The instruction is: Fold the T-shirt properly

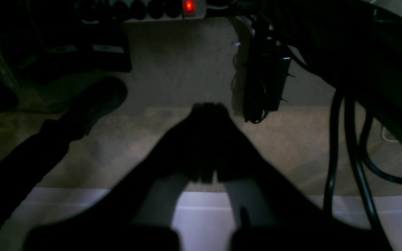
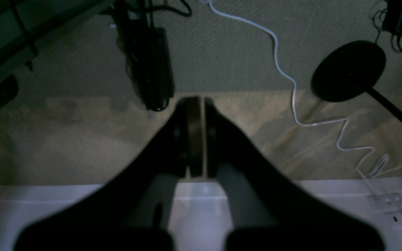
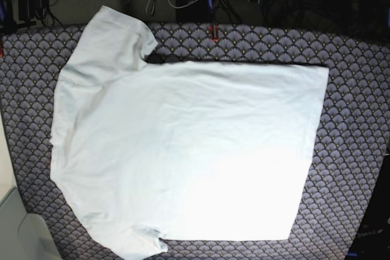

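— T-shirt (image 3: 183, 150) pos?
— Flat on scallop cloth (image 3: 353, 120), sleeves twd base view's left.
— Grippers?
— Left gripper (image 1: 209, 108) & right gripper (image 2: 196, 101) both clenched, holding nothing, over carpet (image 2: 65, 139).

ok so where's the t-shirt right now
In the base view the white T-shirt lies spread flat on the scallop-patterned cloth, filling most of the frame, sleeves toward the view's left and hem toward its right.
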